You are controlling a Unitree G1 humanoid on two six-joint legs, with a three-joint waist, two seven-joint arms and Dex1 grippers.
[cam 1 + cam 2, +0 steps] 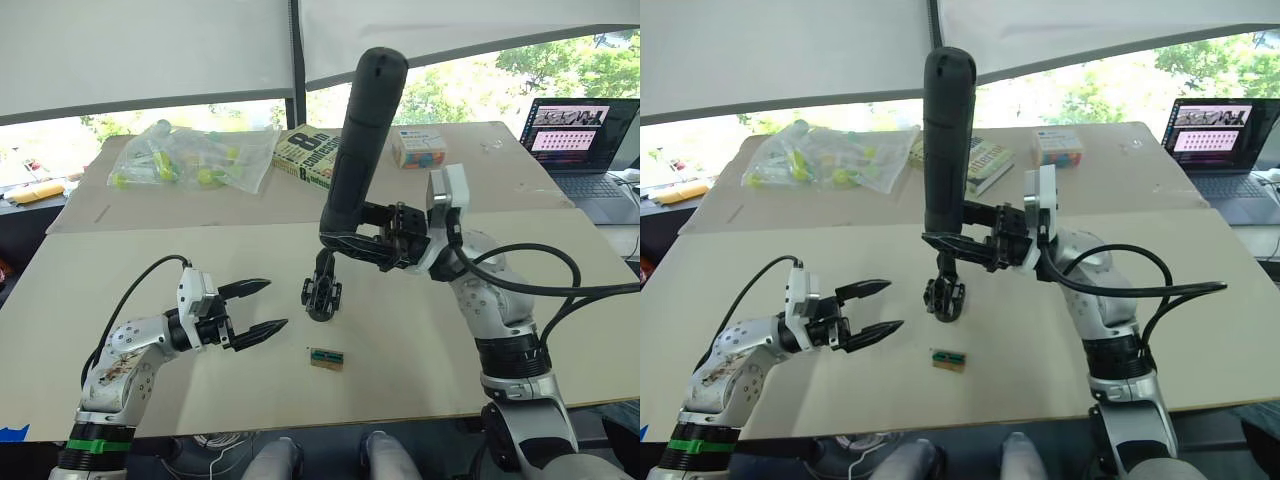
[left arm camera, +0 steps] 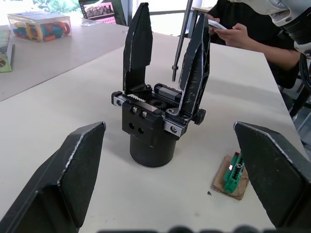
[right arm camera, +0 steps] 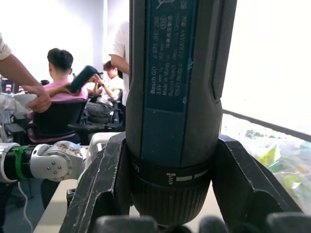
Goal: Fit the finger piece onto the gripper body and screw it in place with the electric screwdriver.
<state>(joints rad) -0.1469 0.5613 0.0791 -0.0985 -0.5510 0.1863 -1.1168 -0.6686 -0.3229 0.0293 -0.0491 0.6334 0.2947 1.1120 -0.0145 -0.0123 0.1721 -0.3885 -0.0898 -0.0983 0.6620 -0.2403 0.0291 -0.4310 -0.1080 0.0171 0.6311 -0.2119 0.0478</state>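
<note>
Right hand (image 1: 962, 243): closed around the lower barrel of the screwdriver (image 1: 948, 140), held upright with its rounded end up and its bit (image 2: 180, 41) pointing down just behind the gripper body (image 1: 943, 292). Left hand (image 1: 880, 308): fingers wide apart, holding nothing, near the gripper body on its left and clear of it. Gripper body: stands on the table (image 1: 120, 270), round base down, two black fingers pointing up. Left wrist view: a green-and-brown block (image 2: 234, 176) lies on the table beside the base; a person (image 2: 252, 34) sits beyond. Right wrist view: the screwdriver's printed label and collar between the finger pads. The head views add a book (image 1: 312, 155), a bag (image 1: 190, 158) and a laptop (image 1: 585, 140) at the far edge.
</note>
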